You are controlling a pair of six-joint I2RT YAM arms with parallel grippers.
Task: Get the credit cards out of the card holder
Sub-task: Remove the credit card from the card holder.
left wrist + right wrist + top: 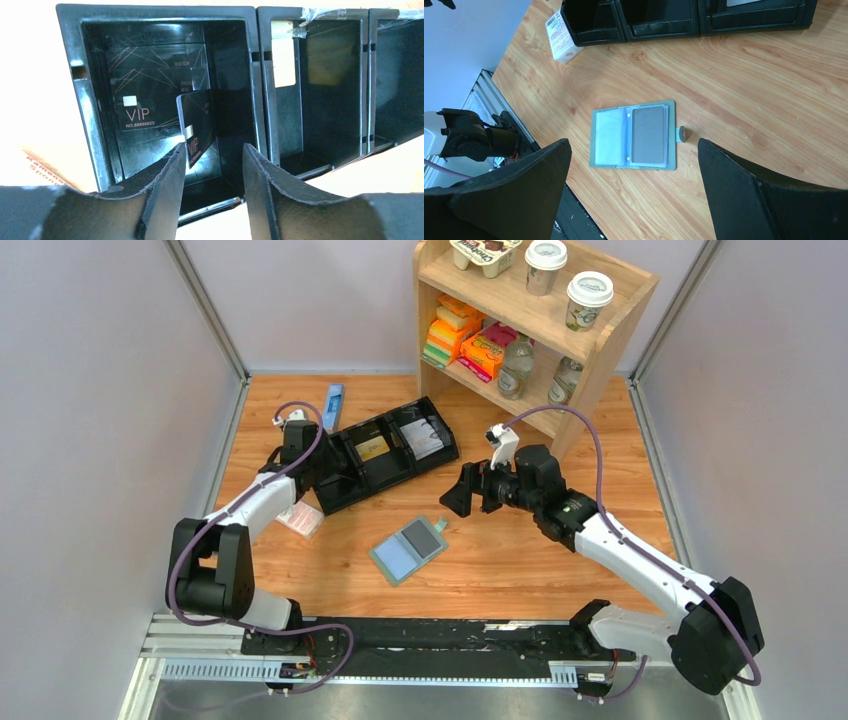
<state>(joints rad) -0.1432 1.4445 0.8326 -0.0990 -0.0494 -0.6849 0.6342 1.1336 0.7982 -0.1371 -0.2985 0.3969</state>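
With your left pincer [215,148] released over the black tray's [160,9] end compartment and your right pincer [634,144] spread empty, mind the card holder [409,550] lying open on the tabletop [520,560] at 7 o'clock from the right one overhead: pinching its dark card [424,538] could drag the unpinned holder along.

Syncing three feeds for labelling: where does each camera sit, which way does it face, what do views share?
Top external: above, behind the bases, looking down at the table; both arms show.
Left wrist: on the left arm, facing into the black tray at VIP cards; own fingers below.
Right wrist: on the right arm, looking down at the card holder; own fingers low.
Shared: the tray, in all three.
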